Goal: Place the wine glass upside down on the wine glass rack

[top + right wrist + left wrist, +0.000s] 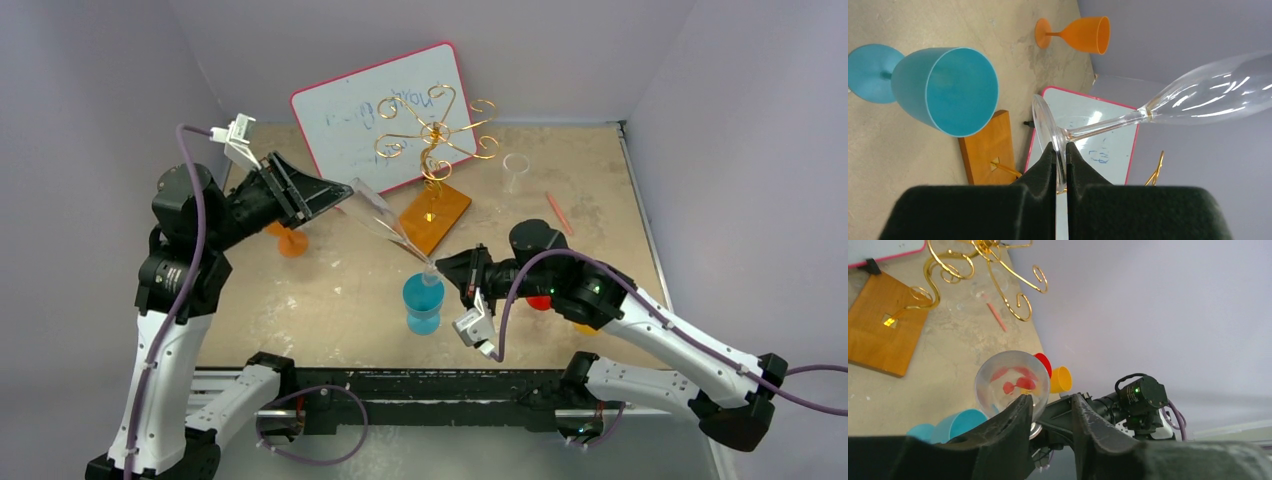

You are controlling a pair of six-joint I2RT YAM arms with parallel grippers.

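Clear slender wine glass [385, 222] hangs over the beige table [300, 300], just in front of the gold wire rack with its wooden base [435, 218]. The right gripper [1060, 150] is clamped on the rim of its foot. The left gripper [1048, 402] is parted at the bowl. The long axis slants, mouth pointing far-left and foot near-right.
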